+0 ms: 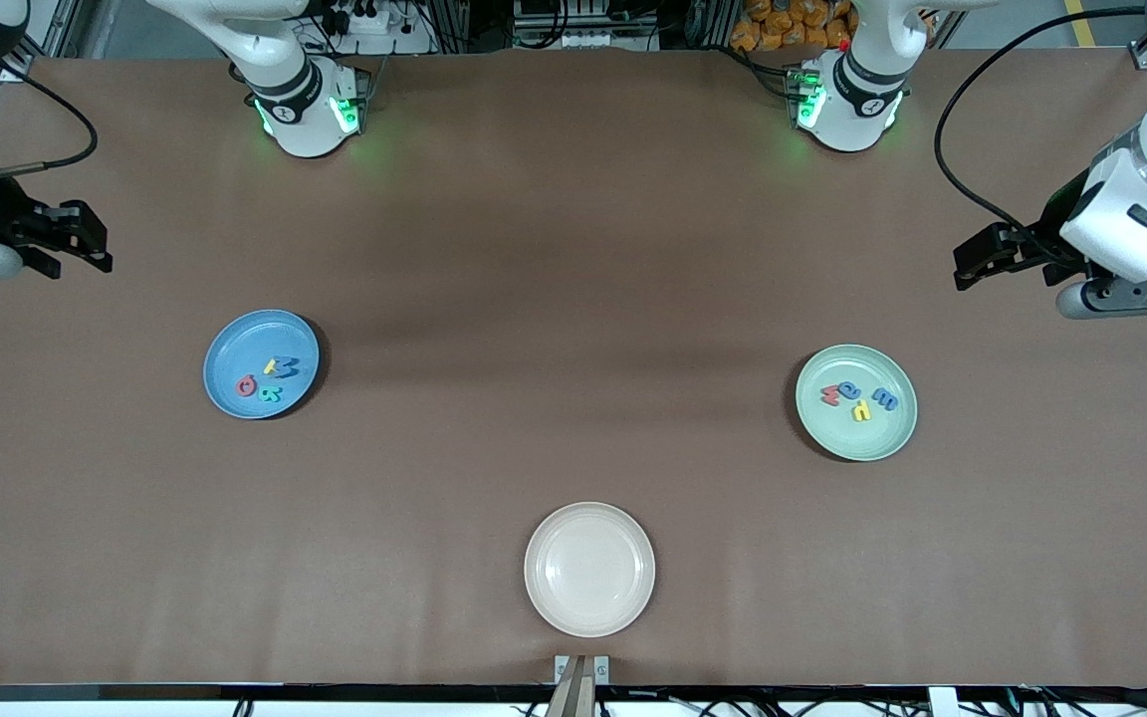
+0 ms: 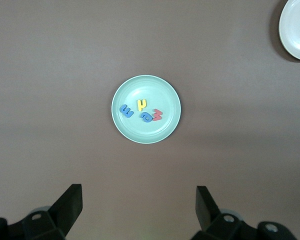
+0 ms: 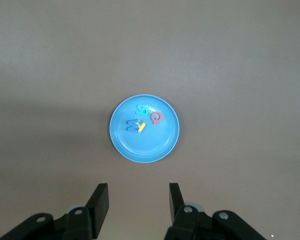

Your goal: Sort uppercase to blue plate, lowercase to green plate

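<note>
Four letters lie on each of the blue plate [image 1: 225, 383] and green plate [image 1: 892, 433], both grippers [image 1: 76, 239] [image 1: 982, 261] open and empty, leaving only miscount risk.

The cream plate [image 2: 296, 29] is cut off by the left wrist view's edge at two o'clock. The teal letter [image 3: 141, 109] is too small to read.
</note>
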`<state>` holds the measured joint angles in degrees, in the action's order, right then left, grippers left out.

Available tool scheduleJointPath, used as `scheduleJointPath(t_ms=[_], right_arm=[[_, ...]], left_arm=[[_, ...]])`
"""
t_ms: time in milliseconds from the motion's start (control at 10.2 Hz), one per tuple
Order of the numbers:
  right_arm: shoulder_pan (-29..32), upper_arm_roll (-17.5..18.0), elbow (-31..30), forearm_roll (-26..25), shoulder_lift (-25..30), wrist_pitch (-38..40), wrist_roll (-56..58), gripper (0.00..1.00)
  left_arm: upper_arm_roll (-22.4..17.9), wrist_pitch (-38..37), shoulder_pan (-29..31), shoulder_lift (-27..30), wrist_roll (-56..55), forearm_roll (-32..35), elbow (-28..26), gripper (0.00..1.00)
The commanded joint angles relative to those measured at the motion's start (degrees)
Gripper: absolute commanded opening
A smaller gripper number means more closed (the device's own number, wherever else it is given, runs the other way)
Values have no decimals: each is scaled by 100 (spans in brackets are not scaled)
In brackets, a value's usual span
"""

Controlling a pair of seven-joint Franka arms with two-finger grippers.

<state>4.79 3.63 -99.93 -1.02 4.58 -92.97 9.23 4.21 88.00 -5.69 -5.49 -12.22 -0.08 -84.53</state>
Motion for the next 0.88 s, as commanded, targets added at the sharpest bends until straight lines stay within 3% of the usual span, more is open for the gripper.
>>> scheduleJointPath(t_ms=[0,783], right_arm=[[101,58,-211,-21,183,77,-71,57],[101,58,-211,-21,174,86,-71,57]], left_arm=[[10,41,-2,-13,-61,43,60,100],[10,85,-11,-119,-70,26,69,100]])
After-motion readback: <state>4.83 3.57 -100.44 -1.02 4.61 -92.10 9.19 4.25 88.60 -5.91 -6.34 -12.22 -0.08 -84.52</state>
